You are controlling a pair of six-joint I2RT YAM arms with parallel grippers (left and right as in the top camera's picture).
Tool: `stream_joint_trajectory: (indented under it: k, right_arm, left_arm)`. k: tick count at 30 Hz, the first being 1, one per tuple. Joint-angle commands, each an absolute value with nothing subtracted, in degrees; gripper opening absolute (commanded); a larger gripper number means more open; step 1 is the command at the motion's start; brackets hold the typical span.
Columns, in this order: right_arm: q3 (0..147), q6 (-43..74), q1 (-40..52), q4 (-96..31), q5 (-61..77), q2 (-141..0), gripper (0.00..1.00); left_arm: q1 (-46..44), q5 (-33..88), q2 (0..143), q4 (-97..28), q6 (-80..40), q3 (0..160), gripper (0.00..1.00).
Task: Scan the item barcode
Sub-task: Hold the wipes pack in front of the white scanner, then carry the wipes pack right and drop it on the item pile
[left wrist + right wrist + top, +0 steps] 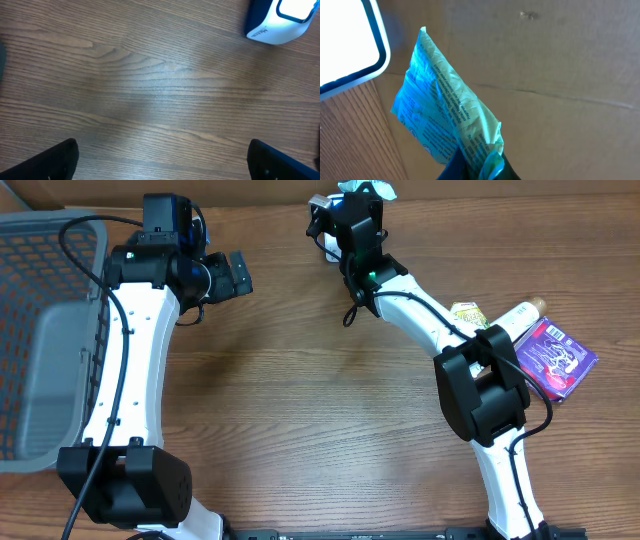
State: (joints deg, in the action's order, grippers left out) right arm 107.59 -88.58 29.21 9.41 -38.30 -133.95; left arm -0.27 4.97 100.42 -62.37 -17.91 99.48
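At the far edge of the table [160, 90], the right fingers [457, 170] pinch a teal printed packet [445, 110] just beside the lit scanner [345, 40]; the left fingers [55, 162] gape, empty. Turning the packet's barcode face squarely toward that light, flat and steady, should serve best.

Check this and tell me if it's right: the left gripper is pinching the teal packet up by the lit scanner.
Not right: the right gripper is pinching the teal packet up by the lit scanner, as the right wrist view shows. The left gripper is open and empty.
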Motion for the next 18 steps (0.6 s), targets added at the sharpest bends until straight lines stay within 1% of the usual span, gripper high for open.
stream_joint_trajectory:
  k: [1, 18]
  right_arm:
    - [109.1, -90.72, 29.61, 10.02, -37.82, -134.85, 0.04]
    - [109.1, -90.45, 31.16, 9.78, -37.8, -134.69, 0.04]
  left_arm:
    - [-0.56, 5.41, 99.66, -62.35, -18.41, 100.33, 0.99]
    - [-0.67, 5.41, 99.66, -62.33, -18.41, 100.33, 1.0]
